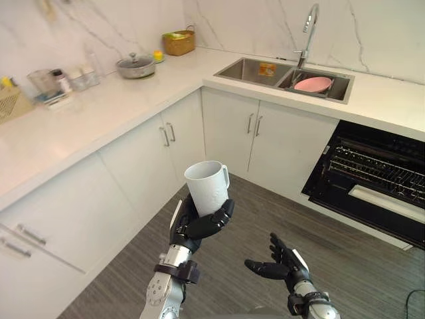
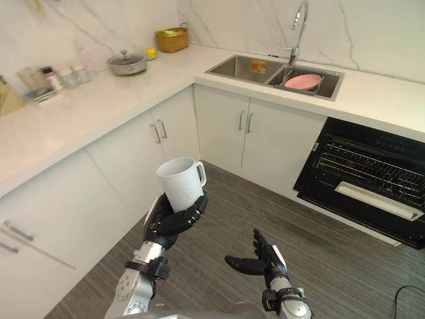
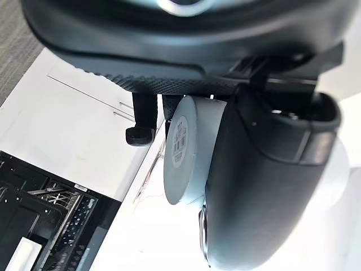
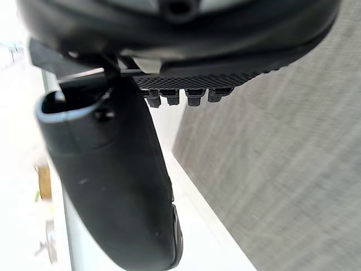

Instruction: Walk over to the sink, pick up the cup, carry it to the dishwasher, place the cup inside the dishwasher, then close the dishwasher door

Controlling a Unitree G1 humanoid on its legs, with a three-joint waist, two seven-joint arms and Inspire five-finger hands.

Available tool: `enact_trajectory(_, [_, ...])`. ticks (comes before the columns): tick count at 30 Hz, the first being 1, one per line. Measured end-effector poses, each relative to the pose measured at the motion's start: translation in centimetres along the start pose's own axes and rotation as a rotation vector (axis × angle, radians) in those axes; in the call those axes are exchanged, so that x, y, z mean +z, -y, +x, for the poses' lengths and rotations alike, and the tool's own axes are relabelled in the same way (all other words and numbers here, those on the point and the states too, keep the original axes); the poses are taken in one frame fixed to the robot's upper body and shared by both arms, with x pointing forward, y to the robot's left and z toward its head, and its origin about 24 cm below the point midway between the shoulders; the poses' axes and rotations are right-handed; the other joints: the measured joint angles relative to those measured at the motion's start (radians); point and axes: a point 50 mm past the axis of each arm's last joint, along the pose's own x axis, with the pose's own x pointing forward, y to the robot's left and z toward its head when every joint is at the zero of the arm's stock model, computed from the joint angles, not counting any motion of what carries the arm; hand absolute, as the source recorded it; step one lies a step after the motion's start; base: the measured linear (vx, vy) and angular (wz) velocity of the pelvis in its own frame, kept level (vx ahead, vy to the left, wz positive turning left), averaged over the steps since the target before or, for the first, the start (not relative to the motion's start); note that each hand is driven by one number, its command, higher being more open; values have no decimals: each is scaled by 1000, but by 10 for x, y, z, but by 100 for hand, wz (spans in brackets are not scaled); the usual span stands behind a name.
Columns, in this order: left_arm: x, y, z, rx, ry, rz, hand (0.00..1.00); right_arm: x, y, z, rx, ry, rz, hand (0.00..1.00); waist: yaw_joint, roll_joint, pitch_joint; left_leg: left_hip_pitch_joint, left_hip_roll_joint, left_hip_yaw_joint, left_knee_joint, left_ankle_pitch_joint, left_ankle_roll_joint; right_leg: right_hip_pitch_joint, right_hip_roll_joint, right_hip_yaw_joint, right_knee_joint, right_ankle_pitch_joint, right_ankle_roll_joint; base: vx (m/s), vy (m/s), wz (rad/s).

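A white cup (image 1: 207, 186) with a handle stands upright in my left hand (image 1: 199, 226), whose fingers and thumb curl round its lower part, low in the middle over the floor. The left wrist view shows the cup's flat base (image 3: 180, 152) between thumb and fingers. To its right my right hand (image 1: 282, 264) hangs open and holds nothing. The steel sink (image 1: 252, 70) sits in the counter at the back. The dishwasher (image 1: 378, 179) at the right stands open, its racks (image 1: 378, 169) showing and its door (image 1: 382, 206) folded down.
A pink bowl (image 1: 313, 84) lies in the sink's right basin under the tap (image 1: 307, 33). On the left counter (image 1: 99, 113) stand a lidded pot (image 1: 136, 65), a wicker basket (image 1: 179, 42) and jars (image 1: 50, 83). White cupboards (image 1: 153, 153) line the corner. Grey wood floor (image 1: 345, 266) lies between me and the dishwasher.
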Motion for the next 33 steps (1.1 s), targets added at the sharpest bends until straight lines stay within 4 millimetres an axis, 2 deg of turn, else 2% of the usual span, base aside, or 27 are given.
enact_trajectory(1, [1, -2, 0, 7, 2, 2, 0, 2, -3, 3, 9, 4, -9, 100, 9, -6, 4, -26, -49, -68, -144, 42, -17, 25, -10, 50, -12, -11, 10, 475, 121, -115])
enact_trajectory(2, [2, -4, 0, 12, 5, 4, 0, 3, -5, 4, 17, 4, -17, 100, 9, -6, 5, -42, -73, -113, -250, 101, -36, 51, -15, 92, -13, -38, 24, 463, 142, -112])
enact_trajectory(4, [2, -4, 0, 13, 8, 4, 0, 0, -5, 3, 20, -9, -21, 100, 8, -3, 3, -44, -80, -118, -317, 173, -39, 80, -16, 138, 8, -95, 46, 477, 219, -101])
enact_trajectory(5, [3, -4, 0, 9, 10, 4, 0, -5, -5, 2, 20, -26, -16, 100, 9, -7, -5, -44, -84, -115, -263, 247, 4, 95, -18, 189, 64, -170, 58, 631, 357, -105])
enact_trajectory(6, [3, -4, 0, 7, 8, 6, 0, -7, -6, 2, 18, -34, -11, 100, 8, -17, -13, -49, -88, -101, -226, 260, 18, 98, -28, 207, 83, -197, 64, 673, 366, -93])
enact_trajectory(7, [3, -5, 0, 0, -6, 19, 0, -13, -8, 0, 16, -55, 9, 100, -8, -51, -40, -51, -112, -64, -173, 211, 46, 96, -70, 222, 135, -239, 78, 581, 286, -57])
enact_trajectory(9, [3, -5, 2, -7, -9, 23, 0, -16, -7, -1, 15, -67, 23, 100, -19, -71, -40, -25, -125, -23, -135, 149, 75, 23, -112, 164, 317, -222, 115, 533, 247, -57])
enact_trajectory(10, [5, -6, 3, -9, -5, 30, 0, -17, -8, 0, 19, -72, 26, 100, -17, -85, -31, 14, -129, 13, -118, 104, 96, -16, -157, 97, 452, -188, 154, 587, 295, -68])
enact_trajectory(11, [6, -7, 3, -7, -9, 39, 0, -19, -10, 0, 28, -81, 32, 100, -14, -92, -27, 59, -131, 38, -120, 76, 117, -43, -199, 42, 560, -139, 160, 466, 228, -75])
enact_trajectory(12, [6, -9, 2, 1, -17, 43, 0, -20, -12, 2, 38, -89, 35, 100, -17, -90, -20, 119, -131, 55, -137, 54, 125, -63, -241, -13, 649, -116, 150, 438, 181, -69])
enact_trajectory(13, [6, -10, 3, 17, -19, 46, 0, -21, -13, 2, 52, -95, 33, 100, -19, -75, -10, 208, -128, 61, -191, 42, 123, -79, -261, -81, 719, -139, 115, 328, 111, -52])
enact_trajectory(14, [7, -11, 4, 19, -15, 48, 0, -22, -14, 2, 58, -96, 32, 100, -22, -65, -9, 246, -121, 64, -225, 42, 123, -93, -255, -104, 728, -150, 111, 379, 110, -39])
enact_trajectory(15, [10, -9, 7, 7, 0, 51, 0, -21, -16, 3, 68, -93, 27, 100, -25, -44, -12, 300, -100, 71, -280, 45, 118, -140, -227, -145, 708, -169, 115, 340, 82, -19])
enact_trajectory(18, [23, -4, 16, -35, 54, 68, 0, -11, -23, 8, 105, -56, 11, 100, -27, -40, -10, 372, -76, 97, -382, 57, 95, -268, -211, -242, 521, -173, 128, 317, 46, -25])
enact_trajectory(19, [25, -4, 18, -41, 62, 73, 0, -5, -24, 10, 111, -29, 8, 100, -28, -40, -11, 392, -69, 114, -405, 52, 78, -309, -210, -283, 402, -143, 130, 390, -15, -28])
enact_trajectory(20, [25, -6, 18, -40, 62, 81, 0, 2, -25, 11, 120, -3, 5, 100, -35, -50, -13, 407, -71, 125, -406, 34, 49, -335, -206, -306, 285, -52, 103, 340, -42, -26])
enact_trajectory(21, [25, -8, 16, -39, 54, 91, 0, 4, -27, 11, 128, 10, 6, 100, -42, -81, -20, 422, -88, 128, -397, 14, 25, -349, -213, -295, 228, 71, 70, 502, -122, -21])
enact_trajectory(22, [18, -10, 14, -19, 25, 87, 0, 4, -24, 11, 125, 8, 1, 100, -47, -68, -26, 440, -76, 128, -370, -18, 0, -349, -206, -296, 238, 97, 38, 444, -123, -23])
enact_trajectory(23, [13, -10, 12, -7, 4, 76, 0, 4, -23, 11, 118, 3, 1, 100, -46, -50, -30, 435, -49, 129, -342, -21, -6, -336, -187, -301, 226, 92, 34, 449, -139, -24])
enact_trajectory(24, [8, -9, 12, -1, -13, 67, 0, 5, -21, 11, 114, 4, -1, 100, -46, -38, -30, 408, -25, 129, -272, -17, -13, -314, -166, -302, 194, 77, 34, 305, -113, -19])
enact_trajectory(26, [3, -1, 13, -12, -20, 45, 0, 8, -13, 12, 110, 6, -24, 100, -39, -5, -5, 285, 74, 106, 55, 17, -49, -232, -102, -302, 109, 75, 24, 346, -137, -20])
enact_trajectory(27, [2, 1, 14, -15, -22, 43, 0, 8, -13, 12, 110, 6, -24, 100, -34, 0, -2, 261, 96, 103, 122, 13, -50, -208, -90, -297, 88, 74, 22, 364, -72, -35])
enact_trajectory(28, [-1, 2, 14, -17, -31, 46, 0, 8, -12, 12, 107, 7, -24, 100, -27, -3, 1, 231, 111, 107, 182, -6, -33, -159, -81, -286, 53, 70, 18, 334, -25, -42])
enact_trajectory(29, [-2, 2, 14, -16, -35, 44, 0, 11, -10, 14, 99, 22, -23, 100, -24, -9, 3, 208, 103, 109, 164, -17, -17, -119, -80, -267, 19, 74, 22, 278, -17, -44])
enact_trajectory(30, [-2, 2, 13, -16, -35, 44, 0, 13, -10, 14, 98, 31, -23, 100, -21, -16, 8, 198, 96, 108, 133, -24, -15, -104, -80, -256, 3, 77, 27, 196, 6, -45])
enact_trajectory(32, [-1, 2, 13, -21, -29, 45, 0, 17, -7, 16, 86, 49, -23, 100, -17, -13, 6, 182, 54, 79, -36, -24, -16, -69, -86, -228, -40, 89, 43, 213, 77, -40])
enact_trajectory(33, [0, 2, 13, -26, -21, 45, 0, 20, -7, 18, 81, 57, -25, 100, -13, -14, 6, 176, 15, 29, -163, -18, -14, -55, -92, -206, -62, 95, 54, 190, 124, -41])
